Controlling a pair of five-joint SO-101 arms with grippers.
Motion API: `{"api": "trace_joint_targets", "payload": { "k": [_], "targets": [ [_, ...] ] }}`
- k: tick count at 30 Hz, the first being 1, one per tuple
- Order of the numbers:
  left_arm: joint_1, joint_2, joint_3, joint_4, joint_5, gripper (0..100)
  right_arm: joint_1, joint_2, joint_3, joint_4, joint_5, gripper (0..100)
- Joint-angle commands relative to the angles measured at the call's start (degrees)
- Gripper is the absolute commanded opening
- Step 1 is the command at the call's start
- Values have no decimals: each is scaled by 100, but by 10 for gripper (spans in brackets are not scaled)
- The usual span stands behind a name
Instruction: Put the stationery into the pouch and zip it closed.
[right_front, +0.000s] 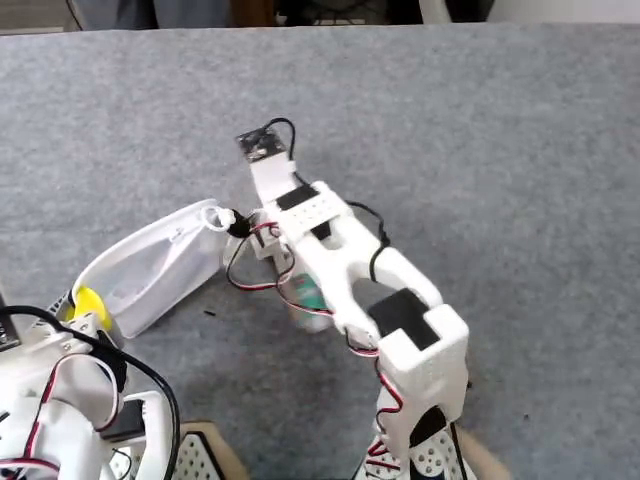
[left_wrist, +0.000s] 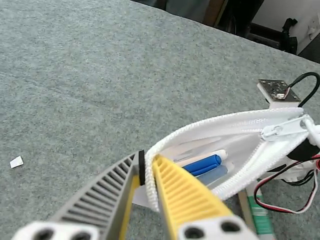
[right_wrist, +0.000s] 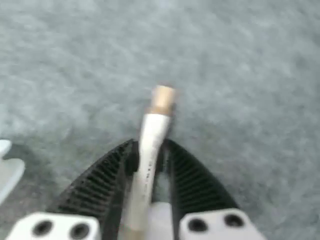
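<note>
A grey, felt-like surface (right_front: 500, 150) fills the scene, with dark furniture legs along its far edge. On it, left of centre, lies the translucent pouch (right_front: 160, 265), its mouth turned toward the middle. The zip gapes along most of its length and the slider (left_wrist: 272, 131) sits near one end, so the closing step is not yet done. Some stationery is already in: blue pens (left_wrist: 202, 164) and a white one (left_wrist: 212, 154) lie inside.

The left pincer (left_wrist: 147, 162) is clamped on the pouch's rim at the end away from the slider, one yellow finger inside and the grey one outside. The right pincer (right_wrist: 150, 145) is closed on a slim white stick (right_wrist: 150, 150) with a tan tip, which by this judgement is yet to go in. A green-and-white item (right_front: 308, 295) lies on the surface under the right arm, outside the pouch.

The left wrist view shows the contents and the open teeth, which the high view blurs behind plastic; the right wrist view shows the held stick, hidden from above by the arm; the high view alone gives the whole layout. A white scrap (left_wrist: 16, 161) lies well apart.
</note>
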Motion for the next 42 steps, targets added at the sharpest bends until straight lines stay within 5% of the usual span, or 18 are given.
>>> {"api": "trace_joint_targets", "payload": {
  "k": [1,15,25,31,42],
  "targets": [
    [-48,-26,-31,-202,62,27,-18,-40,-189,9,0,18],
    [40,-18,-84,-132,53,27,70,-3152,585,44,9,17],
    [1138,35,-664,-70,290,27,492,-6413,1033,0,9,11],
    [1481,273,-1042,-9,527,27,-440,-7697,980,-88,18,11],
    [1481,475,-347,18,308,27,-1697,-8180,1007,-1829,35,11]
  ]
}}
